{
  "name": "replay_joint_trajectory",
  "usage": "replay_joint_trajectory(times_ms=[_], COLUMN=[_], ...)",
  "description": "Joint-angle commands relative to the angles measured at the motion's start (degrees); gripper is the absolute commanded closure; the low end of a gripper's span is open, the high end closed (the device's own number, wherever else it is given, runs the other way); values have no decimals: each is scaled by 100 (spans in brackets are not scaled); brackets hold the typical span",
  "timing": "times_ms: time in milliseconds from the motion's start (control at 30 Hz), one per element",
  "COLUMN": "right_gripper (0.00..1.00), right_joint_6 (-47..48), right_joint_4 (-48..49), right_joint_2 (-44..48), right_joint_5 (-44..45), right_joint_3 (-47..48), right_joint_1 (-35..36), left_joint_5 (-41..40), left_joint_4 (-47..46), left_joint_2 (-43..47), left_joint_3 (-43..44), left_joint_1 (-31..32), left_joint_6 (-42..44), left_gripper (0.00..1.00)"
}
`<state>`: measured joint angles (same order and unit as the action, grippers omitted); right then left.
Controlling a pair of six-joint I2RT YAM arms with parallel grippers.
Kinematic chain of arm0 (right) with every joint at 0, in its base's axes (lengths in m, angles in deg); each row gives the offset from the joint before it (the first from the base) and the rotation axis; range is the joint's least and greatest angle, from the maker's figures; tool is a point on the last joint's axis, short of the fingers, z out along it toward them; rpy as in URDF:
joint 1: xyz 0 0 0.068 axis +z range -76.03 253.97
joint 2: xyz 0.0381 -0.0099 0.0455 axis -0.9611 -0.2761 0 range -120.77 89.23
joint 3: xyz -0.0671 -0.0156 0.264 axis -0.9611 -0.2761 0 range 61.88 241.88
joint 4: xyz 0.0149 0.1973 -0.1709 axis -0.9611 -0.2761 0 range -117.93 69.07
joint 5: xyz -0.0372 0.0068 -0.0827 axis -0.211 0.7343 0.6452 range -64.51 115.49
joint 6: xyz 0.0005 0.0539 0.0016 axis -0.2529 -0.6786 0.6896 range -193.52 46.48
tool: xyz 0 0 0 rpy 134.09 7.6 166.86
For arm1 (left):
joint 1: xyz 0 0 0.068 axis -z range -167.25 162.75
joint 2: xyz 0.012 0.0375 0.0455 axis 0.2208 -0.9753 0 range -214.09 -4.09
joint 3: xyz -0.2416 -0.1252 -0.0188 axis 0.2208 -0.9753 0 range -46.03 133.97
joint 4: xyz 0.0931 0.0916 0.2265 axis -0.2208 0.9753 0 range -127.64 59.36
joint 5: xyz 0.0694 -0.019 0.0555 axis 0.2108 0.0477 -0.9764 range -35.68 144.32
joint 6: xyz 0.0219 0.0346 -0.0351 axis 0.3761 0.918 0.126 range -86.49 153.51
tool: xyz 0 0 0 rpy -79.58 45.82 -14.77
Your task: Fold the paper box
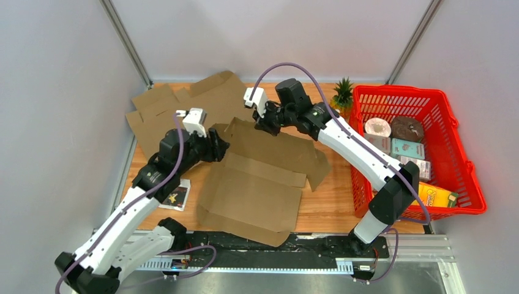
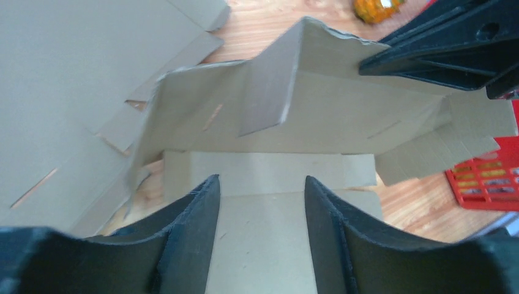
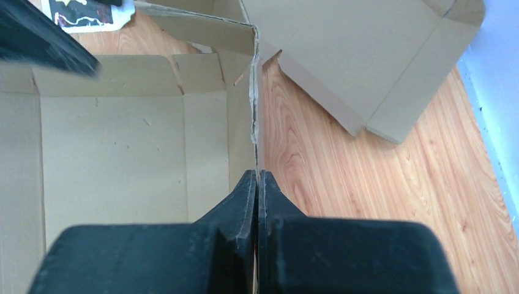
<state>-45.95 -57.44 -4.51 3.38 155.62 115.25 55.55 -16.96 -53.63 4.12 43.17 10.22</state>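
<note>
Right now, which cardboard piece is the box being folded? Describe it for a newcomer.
On the wooden table, left of the red basket, look at the middle. The box there has partly raised walls, one pinched by the right gripper; the cardboard sheet behind it lies flat.

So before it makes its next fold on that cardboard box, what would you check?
1. Right gripper shut on the raised far wall of the cardboard box: ok.
2. Left gripper open, holding nothing: ok.
3. Near flap folded up: not ok, it lies flat.
4. Red basket apart from the box: ok.
5. Far wall creased squarely: cannot tell.
</note>
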Motion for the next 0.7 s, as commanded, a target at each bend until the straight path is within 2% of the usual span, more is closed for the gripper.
replay_joint_trajectory(times_ms=[0,67,133,200,267,367,600,667], right_gripper=[100,100,100,100,100,100,100,100], right_joint_6=[204,231,231,240,240,222,222,179], right_joint_4=[-163,-216,-321,-357,-330,-348,-330,-269], right_joint_2=[-40,-31,-22,-5,22,-13,-14,4], right_joint_5=[-206,-285,-442,-461,-461,-496,-435,-452], right_joint_3=[-48,-101,-101,-136,-206,-189,-224,-259], right_joint_1=[-111,-146,-225,-269,-287,-287,-304,-313], left_joint_5=[-1036,-1029,-959,-1212,-1449,-1512,-2487,-2488], left_joint_4=[770,735,656,735,473,147,892,1016], left_joint_2=[620,621,342,77,-292,-880,-2068,-2323], left_joint_3=[-224,-295,-330,-226,-242,-278,346,346], left_joint_1=[8,8,8,8,8,8,280,290], left_joint_6=[-114,-184,-377,-571,-729,-844,-1229,-1371], left_gripper=[47,53,68,79,81,88,93,92])
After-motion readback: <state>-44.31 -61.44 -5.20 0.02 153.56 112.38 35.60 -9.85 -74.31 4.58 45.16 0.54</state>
